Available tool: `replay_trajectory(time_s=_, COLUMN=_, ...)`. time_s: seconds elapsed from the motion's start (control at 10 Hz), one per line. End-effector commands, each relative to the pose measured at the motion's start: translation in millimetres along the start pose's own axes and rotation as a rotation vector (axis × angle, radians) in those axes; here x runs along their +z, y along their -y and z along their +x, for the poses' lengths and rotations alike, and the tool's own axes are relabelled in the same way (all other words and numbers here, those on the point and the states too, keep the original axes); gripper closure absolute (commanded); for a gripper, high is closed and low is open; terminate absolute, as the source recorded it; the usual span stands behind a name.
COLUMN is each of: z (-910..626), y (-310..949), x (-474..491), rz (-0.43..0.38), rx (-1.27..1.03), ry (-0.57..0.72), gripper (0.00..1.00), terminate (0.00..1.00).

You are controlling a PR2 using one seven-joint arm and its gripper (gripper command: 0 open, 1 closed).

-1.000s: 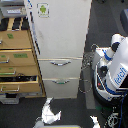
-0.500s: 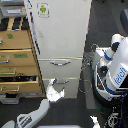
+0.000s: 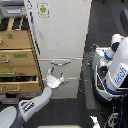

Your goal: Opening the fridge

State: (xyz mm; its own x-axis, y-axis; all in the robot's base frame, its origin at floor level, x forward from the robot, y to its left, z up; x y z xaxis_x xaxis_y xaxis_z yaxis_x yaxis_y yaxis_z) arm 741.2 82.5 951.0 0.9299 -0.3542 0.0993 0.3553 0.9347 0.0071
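Here the end effector (image 3: 56, 79), fingers spread apart, hovers at the lower drawer front of the white fridge (image 3: 62, 35), which stands right of the wooden cabinet (image 3: 17, 52). Reaching seems underway; next it must reach the left edge of the upper door.

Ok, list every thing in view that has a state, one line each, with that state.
fridge: upper door shut, both lower drawers shut.
gripper: open, fingers spread in front of the lower drawers, below the upper drawer handle; contact unclear.
wooden drawer cabinet: bottom drawer pulled out a little, most others shut.
second robot: upright at the exterior view's right.
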Motion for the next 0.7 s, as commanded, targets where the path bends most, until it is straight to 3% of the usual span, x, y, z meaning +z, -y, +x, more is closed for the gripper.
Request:
replay_trajectory(time_s=0.1, z=41.5, y=-120.9, x=58.5, rz=0.033, rx=0.213, ry=-0.025, gripper=0.00, terminate=0.00)
replay_trajectory(time_s=0.5, z=44.7, y=-209.5, x=109.5, rz=0.092, rx=0.268, ry=0.008, gripper=0.00, terminate=0.00)
replay_trajectory(time_s=0.7, z=56.9, y=-229.5, x=116.3, rz=0.023, rx=0.272, ry=-0.008, gripper=0.00, terminate=0.00)
